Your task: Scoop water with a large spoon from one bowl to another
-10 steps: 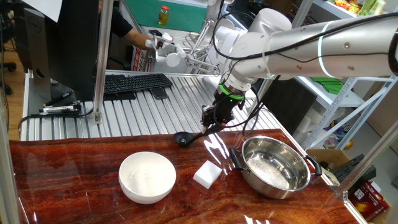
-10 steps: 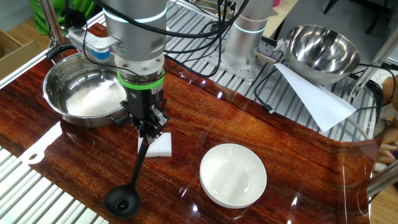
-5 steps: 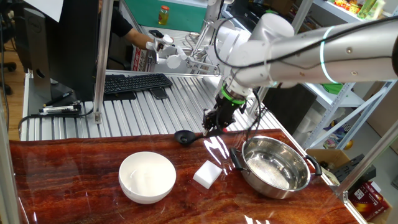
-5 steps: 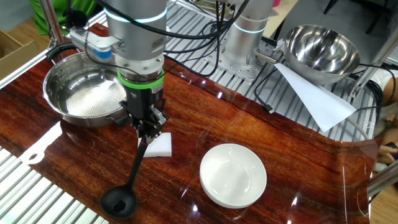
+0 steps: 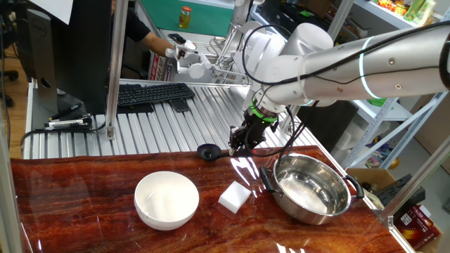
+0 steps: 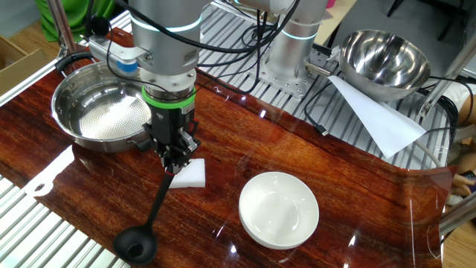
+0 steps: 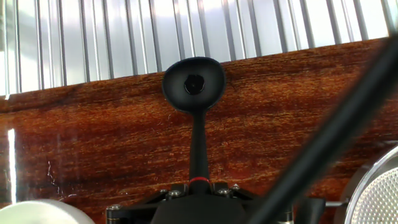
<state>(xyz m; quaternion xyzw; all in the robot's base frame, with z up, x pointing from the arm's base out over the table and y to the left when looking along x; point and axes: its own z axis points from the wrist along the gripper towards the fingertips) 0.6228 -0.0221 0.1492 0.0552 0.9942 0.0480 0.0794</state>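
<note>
The hand (image 6: 172,162) is clamped tight on the handle end of the black ladle (image 6: 137,237), whose cup hangs out by the worktop (image 6: 312,160) edge where the ribbed metal starts. Steel bowl (image 5: 311,185) sits near one end, white bowl (image 5: 166,199) and a white block (image 5: 234,196) more mid-worktop.

The tabletop (image 5: 105,211) is glossy reddish wood grain. Behind it runs ribbed bare metal sheet (image 5: 176,126). The steel bowl (image 5: 313,186) shines like polished metal; the white bowl (image 5: 166,200) looks smooth and glazed. The ladle (image 7: 193,84) is matt black plastic.
</note>
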